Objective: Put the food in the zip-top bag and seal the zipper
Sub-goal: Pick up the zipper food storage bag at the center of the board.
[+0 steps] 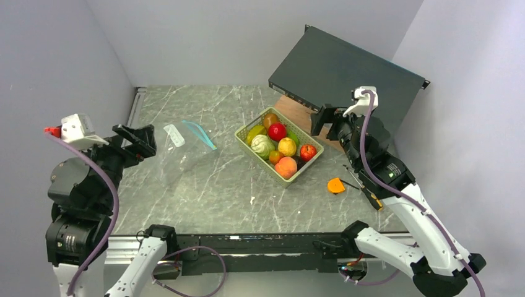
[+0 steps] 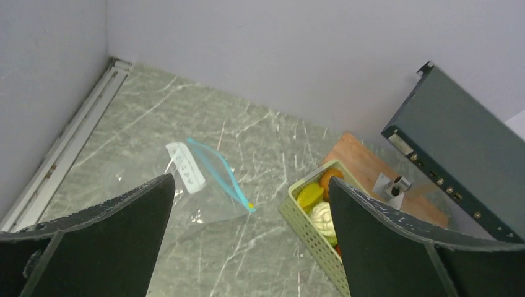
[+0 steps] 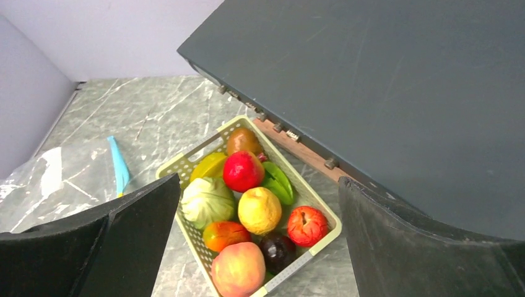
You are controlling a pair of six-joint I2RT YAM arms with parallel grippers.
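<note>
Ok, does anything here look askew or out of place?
Yes: the dark rack-mount unit at the back right sits tilted, its low edge on a wooden board, its high side by the right wall. A flat orange piece and screwdrivers lie loose right of the basket. Nothing looks spilled.

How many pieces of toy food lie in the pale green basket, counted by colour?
Red fruits: 2
Yellow fruits: 2
Green vegetables: 2
Brown piece: 1
Orange piece: 1
Peach: 1
Dark purple piece: 1
Total: 10 visible in the basket
</note>
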